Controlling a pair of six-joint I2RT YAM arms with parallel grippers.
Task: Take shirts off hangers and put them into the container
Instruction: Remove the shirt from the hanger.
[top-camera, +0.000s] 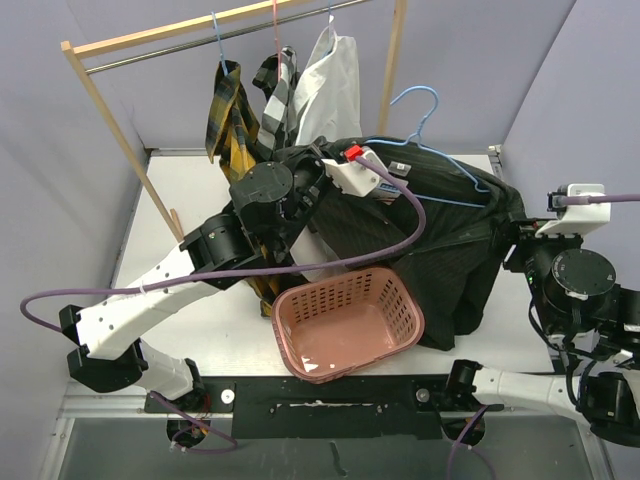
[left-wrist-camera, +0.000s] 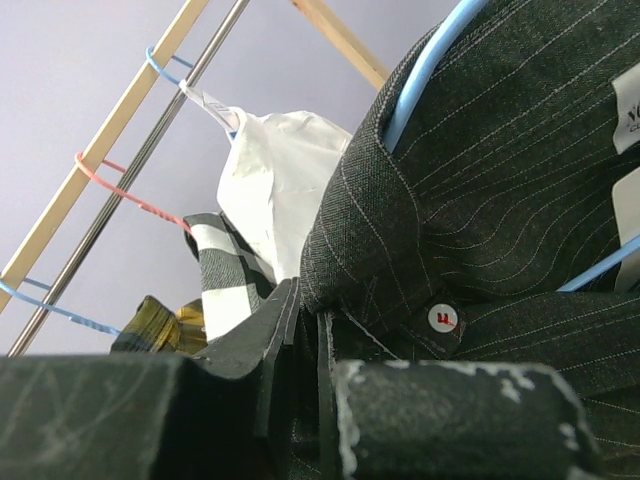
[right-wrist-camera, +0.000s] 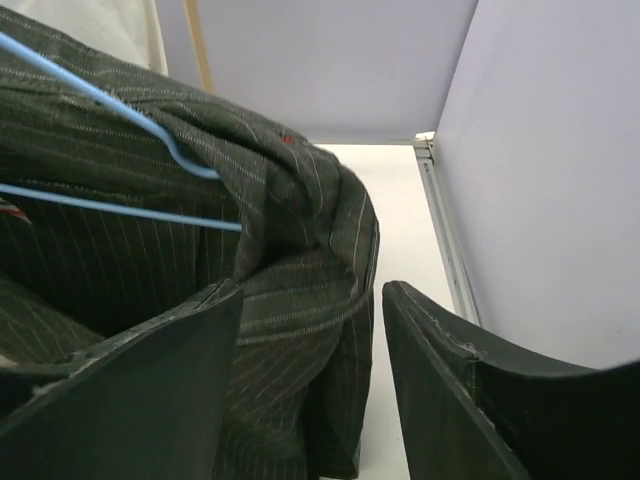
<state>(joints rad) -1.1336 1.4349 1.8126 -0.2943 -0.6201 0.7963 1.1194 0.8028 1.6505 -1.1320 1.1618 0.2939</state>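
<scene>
L hand (left-wrist-camera: 305, 360) is pinching the black shirt (top-camera: 450, 240) near the collar, w/ the blue hanger (top-camera: 430, 150) sitting inside it. The shirt is hanging above the counter (top-camera: 200, 190), its near edge meeting the pink basket (top-camera: 390, 300) at the far rim. R hand (right-wrist-camera: 312, 290) is standing spread at the shirt's right edge, gripping nothing, w/ a bare counter strip running betw. fabric and wall (right-wrist-camera: 540, 180).

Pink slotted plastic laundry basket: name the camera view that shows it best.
The top external view: the whole pink slotted plastic laundry basket shows from above, next to the black pinstriped shirt. Neither wrist view shows it; that shirt fills much of both.
</scene>
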